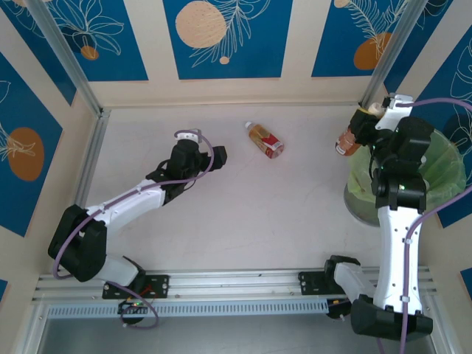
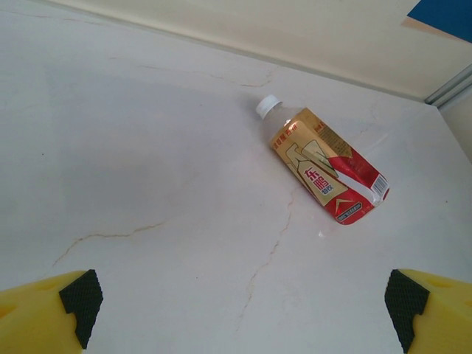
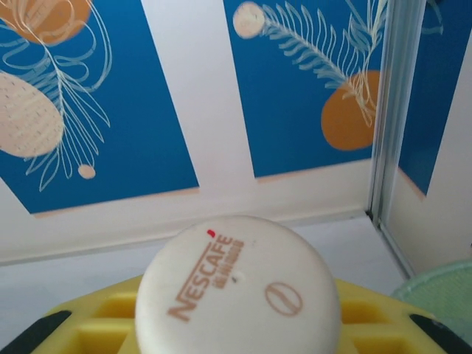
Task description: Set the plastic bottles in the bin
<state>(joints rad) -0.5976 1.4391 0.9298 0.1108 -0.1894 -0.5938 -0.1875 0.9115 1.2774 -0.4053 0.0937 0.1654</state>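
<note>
Left gripper (image 2: pixel 243 299) is seen well above the table (image 2: pixel 147 147), jaws spread wide, nothing held. Ahead of it, a red-and-gold bottle (image 2: pixel 324 166) is found lying on its side on the table, its neck turned toward the far wall, well apart from the bin (image 1: pixel 442 158). Right gripper (image 1: pixel 363 124) is clamped on a brown bottle (image 1: pixel 345 141), held at the bin's far left rim and not clearly over the opening.

Risk: if released here, the brown bottle may be caught by the rim and tipped out onto the table. The red-and-gold bottle may be rolled away if pinched askew.

Writing: "NESCAFE" is read on the brown bottle's white cap (image 3: pixel 236 287). Chinese characters are printed on the red-and-gold label but are not deciphered.
</note>
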